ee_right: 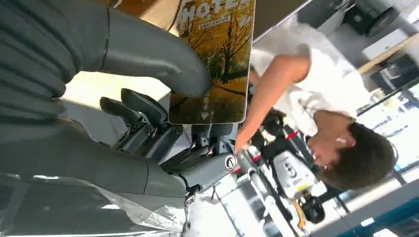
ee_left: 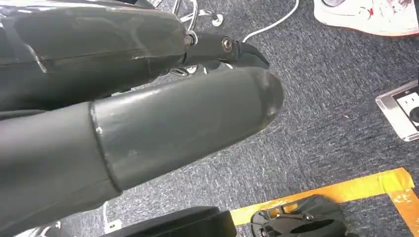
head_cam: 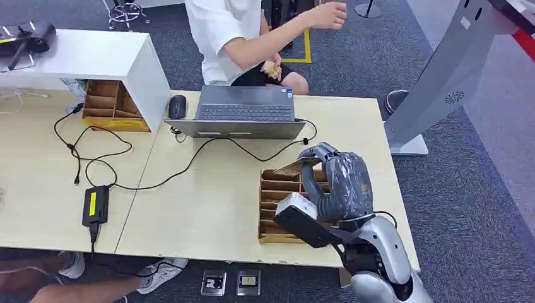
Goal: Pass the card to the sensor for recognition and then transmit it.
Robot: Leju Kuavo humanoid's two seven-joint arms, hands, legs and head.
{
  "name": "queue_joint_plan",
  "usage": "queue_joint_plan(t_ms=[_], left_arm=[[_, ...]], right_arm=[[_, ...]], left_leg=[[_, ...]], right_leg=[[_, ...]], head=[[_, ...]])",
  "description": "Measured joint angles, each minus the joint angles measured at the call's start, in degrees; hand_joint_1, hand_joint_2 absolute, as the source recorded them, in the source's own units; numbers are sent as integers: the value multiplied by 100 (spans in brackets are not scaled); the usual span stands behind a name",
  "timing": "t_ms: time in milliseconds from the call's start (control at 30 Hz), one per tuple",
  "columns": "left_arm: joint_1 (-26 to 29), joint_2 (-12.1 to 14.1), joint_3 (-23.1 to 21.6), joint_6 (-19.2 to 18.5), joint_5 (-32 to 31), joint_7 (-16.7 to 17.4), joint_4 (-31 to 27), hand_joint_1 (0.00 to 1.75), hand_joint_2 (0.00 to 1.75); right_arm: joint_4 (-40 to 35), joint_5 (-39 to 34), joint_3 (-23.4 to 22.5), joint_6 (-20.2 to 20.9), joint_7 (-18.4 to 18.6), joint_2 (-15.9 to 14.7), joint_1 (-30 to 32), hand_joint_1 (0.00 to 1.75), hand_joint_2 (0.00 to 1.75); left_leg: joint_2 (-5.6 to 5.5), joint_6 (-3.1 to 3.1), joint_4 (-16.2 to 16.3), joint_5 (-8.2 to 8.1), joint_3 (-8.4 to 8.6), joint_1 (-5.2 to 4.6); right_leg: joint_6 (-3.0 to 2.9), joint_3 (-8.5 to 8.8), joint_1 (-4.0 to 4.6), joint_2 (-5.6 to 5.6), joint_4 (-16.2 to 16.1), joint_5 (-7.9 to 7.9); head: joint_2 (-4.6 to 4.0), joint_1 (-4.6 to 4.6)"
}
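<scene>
Your right hand pinches the card between the thick thumb and the darker fingers; the card's face carries yellow autumn trees and the word "HOTEL". In the head view the card sits at the hand's 10 o'clock, over the far end of the slotted wooden tray, which lies on the table. At the hand's 11 o'clock stands an open laptop with a mouse beside it; beyond it sits a person in a white shirt. At 2 o'clock a slanted grey sensor stand rises from the floor, well apart from the card. Your left hand hangs over carpet; its fingers are stretched out open.
</scene>
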Motion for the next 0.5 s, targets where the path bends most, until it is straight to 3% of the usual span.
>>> queue_joint_plan(t_ms=[500], left_arm=[[0,2,0,-11,-35,13,0,0,0]], right_arm=[[9,-2566,-136,-63,-610,44,263,175,175]], left_leg=[[-1,-2,0,-2,0,0]], right_leg=[[0,0,0,-1,0,-1]], head=[[0,2]])
